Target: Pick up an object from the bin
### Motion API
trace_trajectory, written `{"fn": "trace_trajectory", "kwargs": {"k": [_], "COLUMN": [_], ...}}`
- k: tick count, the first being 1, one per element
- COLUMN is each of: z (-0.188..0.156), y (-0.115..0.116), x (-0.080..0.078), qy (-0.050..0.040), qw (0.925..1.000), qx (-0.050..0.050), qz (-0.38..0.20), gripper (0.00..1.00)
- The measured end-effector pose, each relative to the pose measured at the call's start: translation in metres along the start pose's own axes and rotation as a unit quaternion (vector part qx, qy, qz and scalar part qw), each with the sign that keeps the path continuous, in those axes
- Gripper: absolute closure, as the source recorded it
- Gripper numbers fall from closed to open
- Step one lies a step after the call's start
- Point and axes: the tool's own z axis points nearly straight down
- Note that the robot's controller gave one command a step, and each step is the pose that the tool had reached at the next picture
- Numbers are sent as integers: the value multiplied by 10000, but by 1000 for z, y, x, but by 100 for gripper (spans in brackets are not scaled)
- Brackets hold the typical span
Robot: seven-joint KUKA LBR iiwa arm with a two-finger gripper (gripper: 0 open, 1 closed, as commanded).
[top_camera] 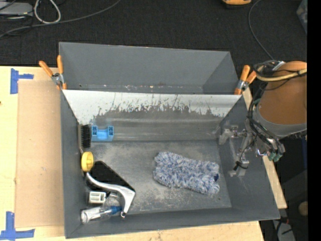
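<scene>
- No text, label, brand, number or sign is showing legibly anywhere on the bin (150, 69).
- The clear bottle (98, 215) in the near left corner is displaying no marking that can be read.

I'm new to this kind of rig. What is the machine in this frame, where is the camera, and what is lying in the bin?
One camera looks down from above, somewhat from one side, on a grey metal bin. The machine is a robot arm that reaches in from the right, and its gripper hangs by the bin's right wall. I see nothing held in it. Nearest to it lies a fluffy blue-and-white cloth. In the left corner there is a small heap: a black brush with a blue block beside it, a yellow cap, a white curved handle and a clear tube.
</scene>
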Motion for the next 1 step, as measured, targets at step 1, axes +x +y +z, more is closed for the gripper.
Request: {"fn": "trace_trajectory", "kwargs": {"k": [1], "z": [0], "y": [0], "x": [0], "qy": [0], "qw": [10000], "qx": [1], "qz": [-3], "gripper": [0]}}
